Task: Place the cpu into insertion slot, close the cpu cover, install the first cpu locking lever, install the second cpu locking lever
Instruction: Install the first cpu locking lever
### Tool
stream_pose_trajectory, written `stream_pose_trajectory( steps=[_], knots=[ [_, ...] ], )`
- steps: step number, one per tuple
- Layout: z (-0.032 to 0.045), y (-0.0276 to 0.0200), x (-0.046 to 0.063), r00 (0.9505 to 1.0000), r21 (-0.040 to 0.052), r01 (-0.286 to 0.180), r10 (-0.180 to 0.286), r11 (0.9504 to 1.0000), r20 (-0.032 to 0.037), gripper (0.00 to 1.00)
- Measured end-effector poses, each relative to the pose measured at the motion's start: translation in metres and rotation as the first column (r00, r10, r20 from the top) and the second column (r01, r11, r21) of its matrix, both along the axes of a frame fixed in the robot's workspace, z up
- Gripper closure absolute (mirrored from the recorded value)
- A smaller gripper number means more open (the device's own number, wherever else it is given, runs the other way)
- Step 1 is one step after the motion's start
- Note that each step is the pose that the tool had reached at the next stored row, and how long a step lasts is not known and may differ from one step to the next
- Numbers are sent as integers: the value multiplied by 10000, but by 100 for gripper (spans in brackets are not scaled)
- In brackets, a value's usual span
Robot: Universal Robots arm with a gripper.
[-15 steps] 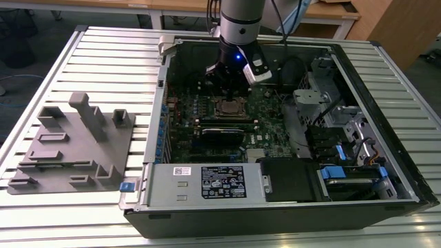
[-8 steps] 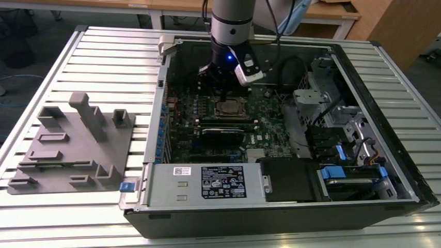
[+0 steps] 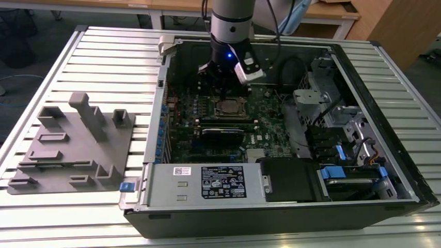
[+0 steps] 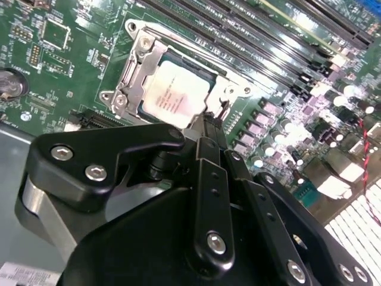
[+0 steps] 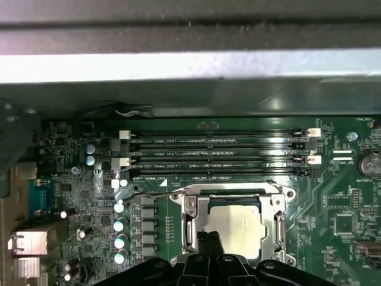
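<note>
I see my gripper [image 4: 209, 128] pinched closed, holding nothing, its tips at the edge of the cover [image 4: 132, 83]. The cpu [image 4: 175, 95] lies framed beneath that lowered cover.

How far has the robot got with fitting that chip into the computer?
Done: the silvery-grey square chip sits in its socket, with the thin silvery metal frame cover closed around it. In hand: the black gripper, fingers shut, sits at the socket's edge. Left: the two locking levers; whether either is latched I cannot tell.
</note>
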State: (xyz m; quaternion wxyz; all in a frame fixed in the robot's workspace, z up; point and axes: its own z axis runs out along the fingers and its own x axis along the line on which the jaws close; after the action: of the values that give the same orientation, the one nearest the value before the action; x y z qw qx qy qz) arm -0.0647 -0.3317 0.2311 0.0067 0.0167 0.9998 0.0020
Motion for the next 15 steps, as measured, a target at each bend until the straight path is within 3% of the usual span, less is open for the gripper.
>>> stream_pose_trajectory(
  steps=[9,15],
  knots=[
    [243,0,0,10000,-1,0,0,10000,-1,89],
    [261,0,0,10000,-6,-1,1,10000,0,89]
  ],
)
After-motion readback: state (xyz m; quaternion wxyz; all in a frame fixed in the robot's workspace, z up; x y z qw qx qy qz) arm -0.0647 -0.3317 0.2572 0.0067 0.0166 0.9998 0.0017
